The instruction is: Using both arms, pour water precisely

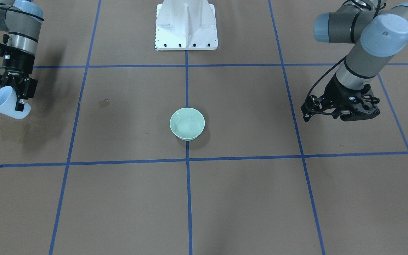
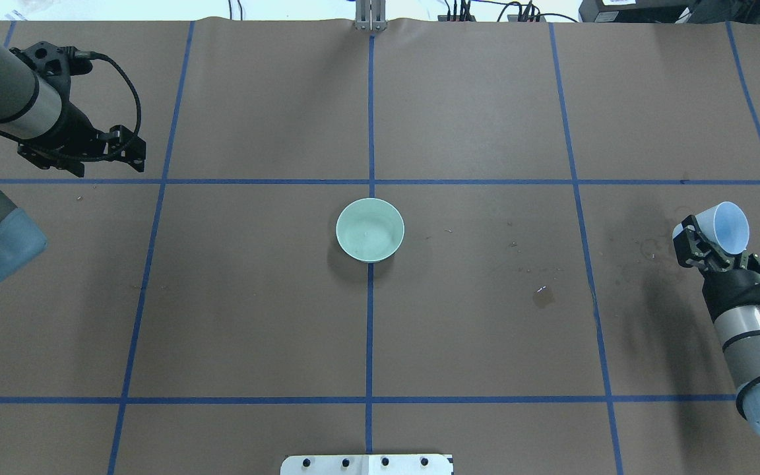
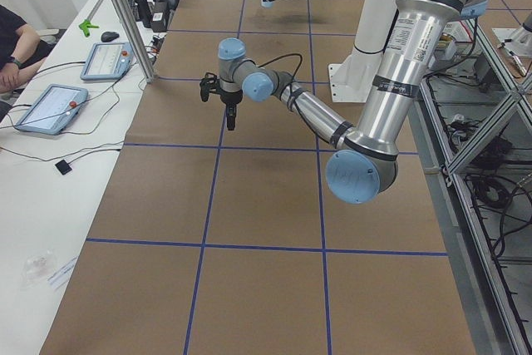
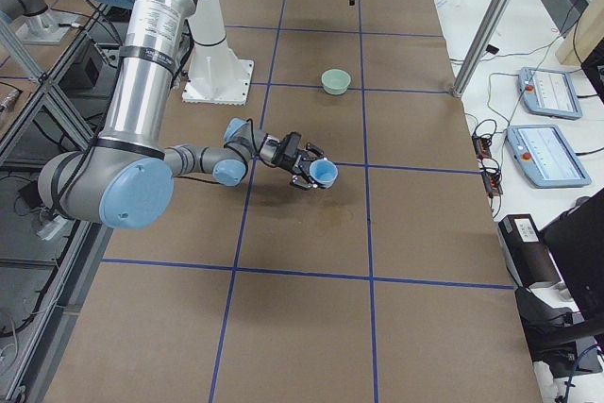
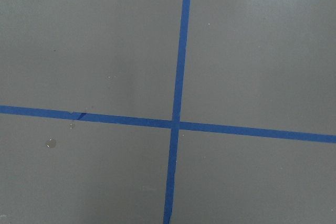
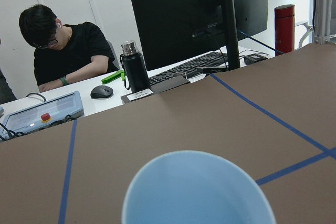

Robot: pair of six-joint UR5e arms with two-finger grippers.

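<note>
My right gripper is shut on a light blue cup and holds it tilted above the table's right end; they also show in the front view, the gripper and the cup. The right wrist view shows only the cup's rim and inside; I see no water in it. A pale green bowl stands at the table's centre, with faint glints inside that may be water. My left gripper hangs empty over the far left, fingers wide apart, far from the bowl.
A small puddle lies between bowl and cup, and faint wet rings mark the paper by the cup. The white pedestal stands at the robot's edge. Operators' desk with tablets runs along the far side.
</note>
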